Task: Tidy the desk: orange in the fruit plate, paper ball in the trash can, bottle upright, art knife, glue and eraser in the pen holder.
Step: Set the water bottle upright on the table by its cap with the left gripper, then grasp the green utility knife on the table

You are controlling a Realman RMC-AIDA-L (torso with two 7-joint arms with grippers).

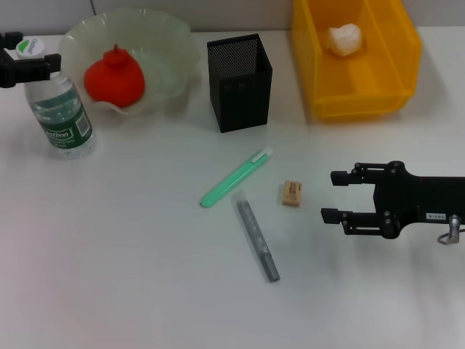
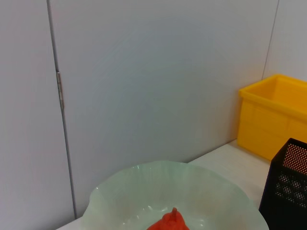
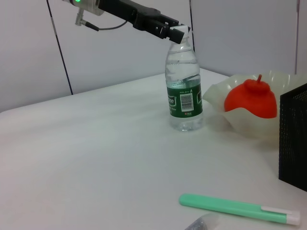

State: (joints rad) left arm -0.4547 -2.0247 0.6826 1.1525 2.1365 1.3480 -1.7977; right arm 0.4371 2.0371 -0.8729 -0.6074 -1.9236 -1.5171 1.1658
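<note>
**Q:** Nearest item on the desk?
**A:** Grey glue stick (image 1: pixel 256 238), lying flat near the front centre. Its far end almost meets the mint-green art knife (image 1: pixel 235 177), which lies diagonally just beyond it. The tan eraser (image 1: pixel 291 193) rests just right of both, apart from them.

**Q:** Right gripper (image 1: pixel 332 195) status?
**A:** Positioned right of the eraser, low over the desk, pointing left. Fingers spread, holding nothing.

**Q:** Left gripper (image 1: pixel 33 64) status?
**A:** At the far left, fingers opening around the cap of the bottle (image 1: pixel 59 109). The bottle stands upright on the desk; the right wrist view shows the fingers at the cap.

**Q:** Container contents?
**A:** The orange (image 1: pixel 114 78) sits inside the fruit plate (image 1: pixel 174 43), just right of the bottle. The paper ball (image 1: pixel 344 39) lies inside the trash can (image 1: pixel 396 87) at the far right. The pen holder (image 1: pixel 239 82) stands between plate and trash can; no contents are visible through its rim.
</note>
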